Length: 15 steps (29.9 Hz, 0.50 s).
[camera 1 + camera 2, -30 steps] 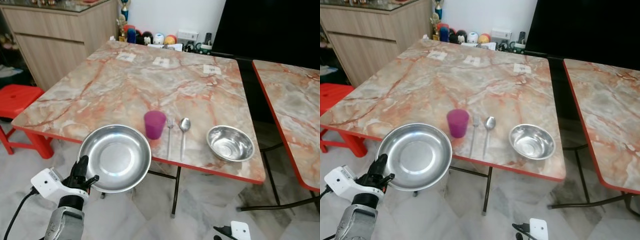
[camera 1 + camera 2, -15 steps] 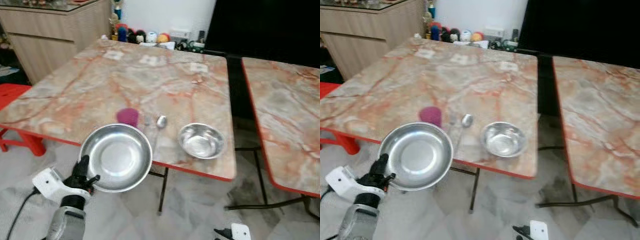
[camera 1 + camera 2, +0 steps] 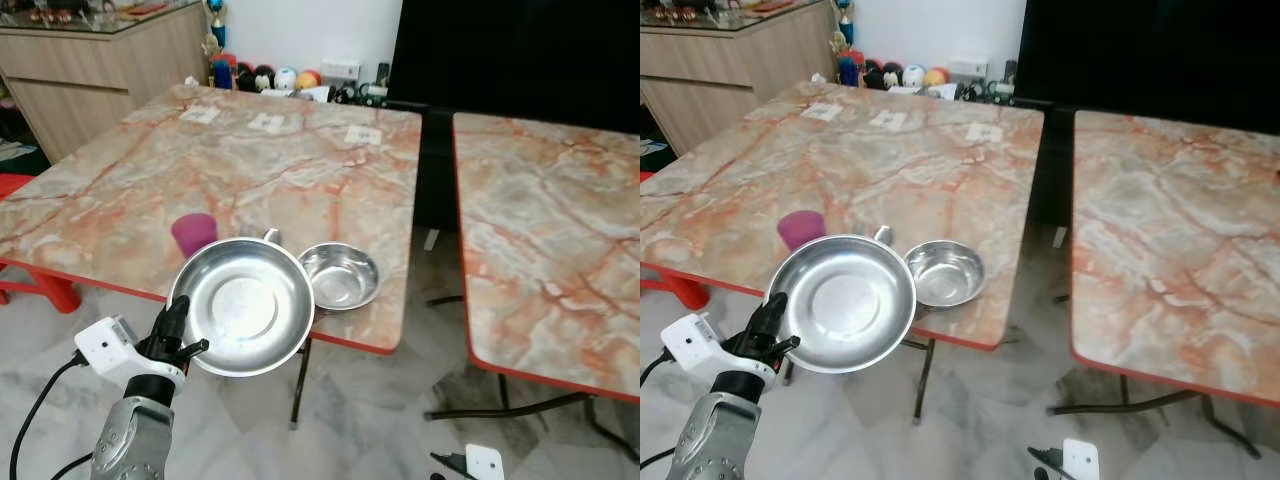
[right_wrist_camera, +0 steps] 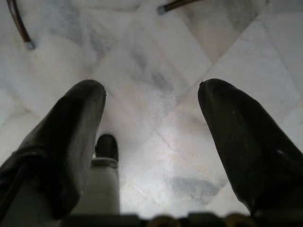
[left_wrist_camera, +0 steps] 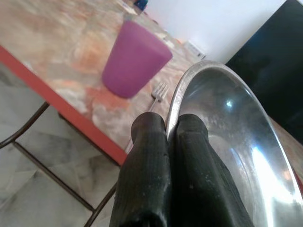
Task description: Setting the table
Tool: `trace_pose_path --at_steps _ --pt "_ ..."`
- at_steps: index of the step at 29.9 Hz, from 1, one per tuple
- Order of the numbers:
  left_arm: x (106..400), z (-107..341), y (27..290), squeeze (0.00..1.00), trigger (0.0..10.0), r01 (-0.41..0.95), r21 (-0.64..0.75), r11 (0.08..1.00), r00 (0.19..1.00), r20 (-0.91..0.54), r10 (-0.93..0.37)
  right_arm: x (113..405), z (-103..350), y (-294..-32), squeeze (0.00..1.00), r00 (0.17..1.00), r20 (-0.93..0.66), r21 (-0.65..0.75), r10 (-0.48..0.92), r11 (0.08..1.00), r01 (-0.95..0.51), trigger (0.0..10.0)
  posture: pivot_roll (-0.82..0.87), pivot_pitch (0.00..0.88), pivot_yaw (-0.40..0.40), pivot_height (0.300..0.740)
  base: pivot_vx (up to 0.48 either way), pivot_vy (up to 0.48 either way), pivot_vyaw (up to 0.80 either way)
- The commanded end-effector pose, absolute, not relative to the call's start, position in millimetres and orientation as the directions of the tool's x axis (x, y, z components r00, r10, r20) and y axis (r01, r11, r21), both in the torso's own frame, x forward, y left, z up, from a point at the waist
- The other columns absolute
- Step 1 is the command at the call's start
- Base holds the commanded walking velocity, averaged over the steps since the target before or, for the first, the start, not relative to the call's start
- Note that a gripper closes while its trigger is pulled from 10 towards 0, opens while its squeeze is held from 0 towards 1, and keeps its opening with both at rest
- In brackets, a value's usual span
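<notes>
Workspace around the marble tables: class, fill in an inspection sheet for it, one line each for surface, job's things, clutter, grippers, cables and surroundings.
Surface: marble-patterned table with red edge; a second table to its right, a gap between them.
Job's things: steel plate held at the near table edge; small steel bowl and purple cup on the table; fork beside the cup.
Clutter: paper labels and small ornaments at the far edge.
Grippers: left gripper shut on the plate's rim; right gripper open, hanging over the floor.
Cables: black cable at the left wrist.
Surroundings: wooden cabinet, red stool, tiled floor.
</notes>
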<state>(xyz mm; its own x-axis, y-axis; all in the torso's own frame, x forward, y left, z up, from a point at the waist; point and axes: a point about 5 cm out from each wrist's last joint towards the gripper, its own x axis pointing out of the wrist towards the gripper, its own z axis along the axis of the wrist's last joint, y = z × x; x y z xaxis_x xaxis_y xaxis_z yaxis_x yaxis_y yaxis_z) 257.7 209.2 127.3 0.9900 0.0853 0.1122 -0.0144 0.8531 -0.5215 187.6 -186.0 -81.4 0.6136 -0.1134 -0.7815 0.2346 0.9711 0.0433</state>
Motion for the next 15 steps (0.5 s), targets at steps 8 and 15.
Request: trace_pose_path --at_steps 8,15 --pt "263.0 142.0 206.0 0.0 10.0 0.034 -0.501 0.865 0.986 0.159 0.054 186.5 -83.0 -180.2 0.0 0.598 -0.793 0.059 -0.114 0.963 0.262 10.0 0.17 0.055 -0.009 0.74 0.0 -0.334 0.0" --pt "263.1 149.1 207.3 0.0 10.0 0.044 -0.488 0.872 0.982 0.182 0.053 188.3 -82.5 -177.5 0.0 0.601 -0.792 0.06 -0.109 0.965 0.254 10.0 0.18 0.048 -0.016 0.74 0.0 -0.335 0.0"
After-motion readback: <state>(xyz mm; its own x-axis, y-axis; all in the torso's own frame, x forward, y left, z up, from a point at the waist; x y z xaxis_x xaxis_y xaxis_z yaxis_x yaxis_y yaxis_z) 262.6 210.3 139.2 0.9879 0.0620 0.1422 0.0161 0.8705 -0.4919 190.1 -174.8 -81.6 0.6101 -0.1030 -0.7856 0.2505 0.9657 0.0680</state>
